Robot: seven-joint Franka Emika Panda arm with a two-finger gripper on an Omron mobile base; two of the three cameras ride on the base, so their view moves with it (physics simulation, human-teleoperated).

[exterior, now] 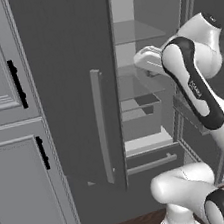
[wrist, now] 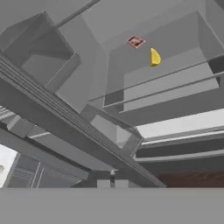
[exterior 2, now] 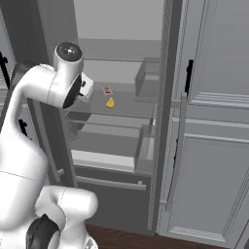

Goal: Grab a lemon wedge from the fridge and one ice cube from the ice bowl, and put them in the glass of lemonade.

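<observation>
The fridge (exterior: 70, 89) stands with its doors open, its pale interior (exterior 2: 121, 53) and glass shelves showing. A tiny yellow lemon wedge (exterior 2: 110, 102) lies on a middle shelf; in the hand view the lemon wedge (wrist: 154, 57) sits at the upper right, well away from the fingertips. My gripper (exterior 2: 89, 84) is at the left edge of the fridge opening, left of the wedge and slightly higher, not touching it. Its tips (wrist: 112, 183) are together, shut on nothing. In the left base view the hand (exterior: 147, 59) shows plainly to the left of my forearm. The ice bowl, ice cube and glass of lemonade are out of view.
A flat red-orange strip (exterior 2: 107, 91) lies just behind the wedge. Door bins (exterior 2: 146, 78) line the right side of the opening, with drawers (exterior 2: 104, 146) below. Light grey cabinets with black handles flank the fridge (exterior: 6, 98) (exterior 2: 219, 73). The open left door's bar handle (exterior: 102, 125) stands close to my arm.
</observation>
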